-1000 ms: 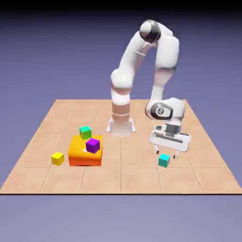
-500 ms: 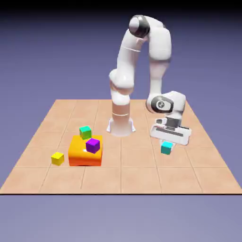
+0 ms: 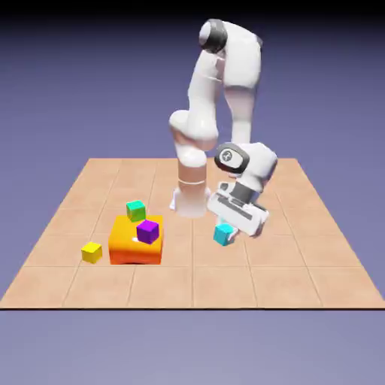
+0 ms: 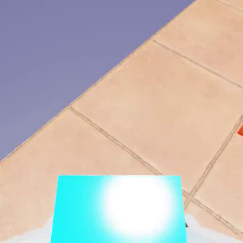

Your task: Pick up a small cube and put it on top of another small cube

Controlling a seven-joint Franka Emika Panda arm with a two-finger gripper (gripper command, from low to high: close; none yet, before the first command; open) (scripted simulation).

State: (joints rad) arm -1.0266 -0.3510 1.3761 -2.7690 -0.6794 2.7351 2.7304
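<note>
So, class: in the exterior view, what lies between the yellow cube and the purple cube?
In the exterior view, the orange block lies between the yellow cube and the purple cube.

Fingertips: mostly hidden behind the cyan cube, hand view. Cyan cube: cut off at six o'clock. Orange-red thing: cropped at three o'clock, too little showing to identify.

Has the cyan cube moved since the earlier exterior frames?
Yes: toward the exterior view's left, nearer the orange block, the cyan cube now held in the hand.
</note>
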